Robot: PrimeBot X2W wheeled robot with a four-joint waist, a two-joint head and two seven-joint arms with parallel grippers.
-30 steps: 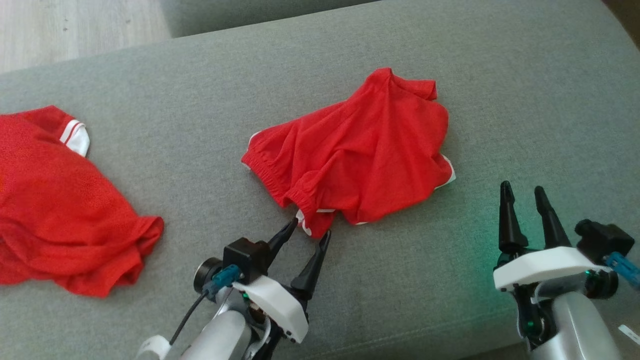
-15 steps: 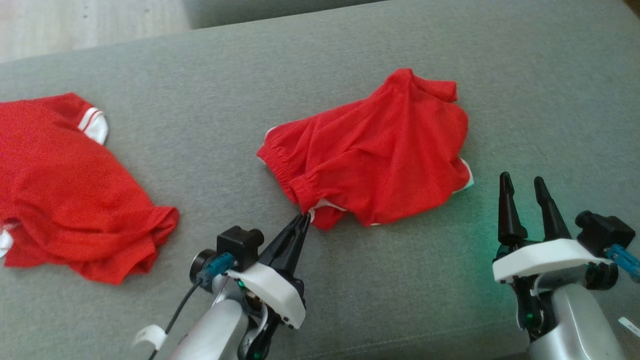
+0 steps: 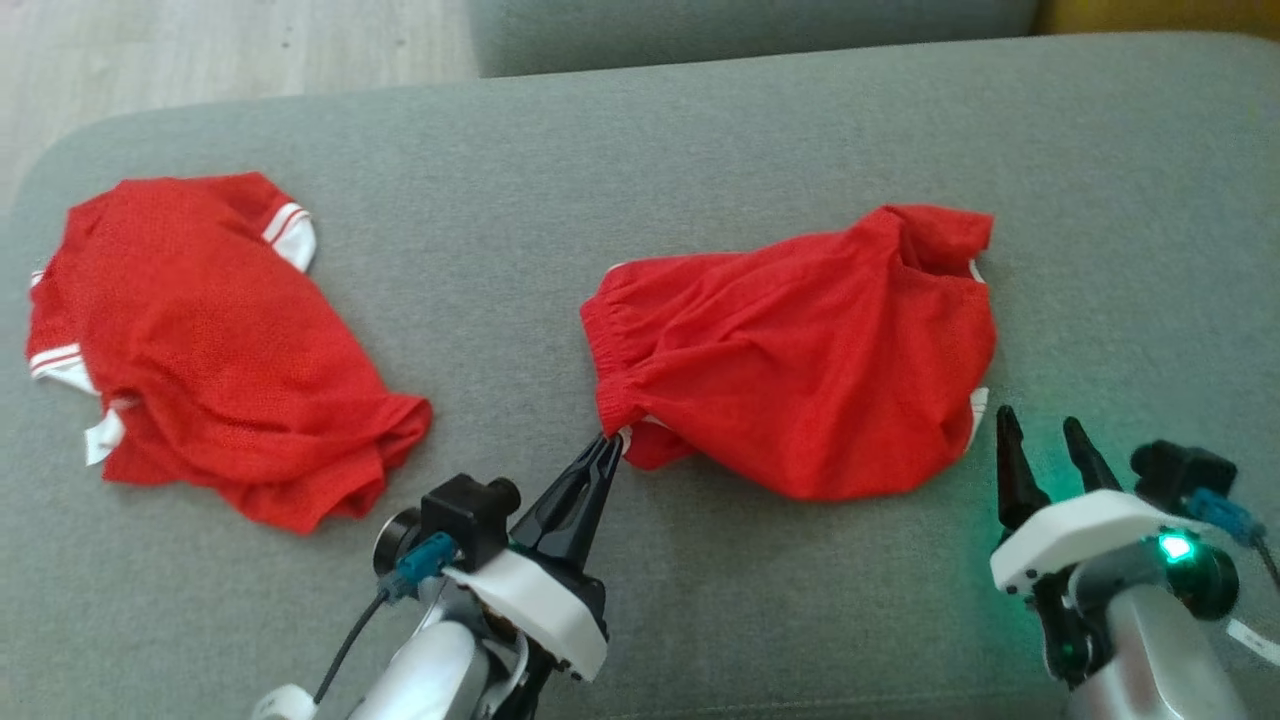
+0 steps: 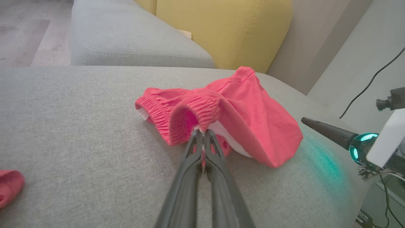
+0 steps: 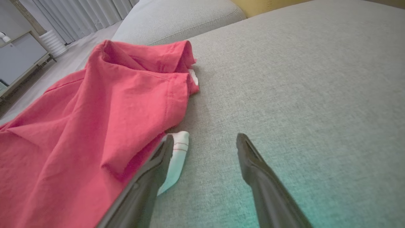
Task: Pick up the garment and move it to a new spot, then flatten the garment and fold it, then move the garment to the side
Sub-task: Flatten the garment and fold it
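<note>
One corner of shorts [image 3: 800,360] hidden inside left gripper [image 3: 610,446] jaws

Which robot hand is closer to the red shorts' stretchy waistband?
Left. The left gripper is shut on the waistband of the red shorts; the right gripper sits open at their other end, beside the leg hem.

No text, label, brand, number or sign can be read. The white cable tag [image 3: 283,703] at the left arm and the white strip [image 3: 1255,642] beside the right arm are too small and blurred to tell whether they carry print.
</note>
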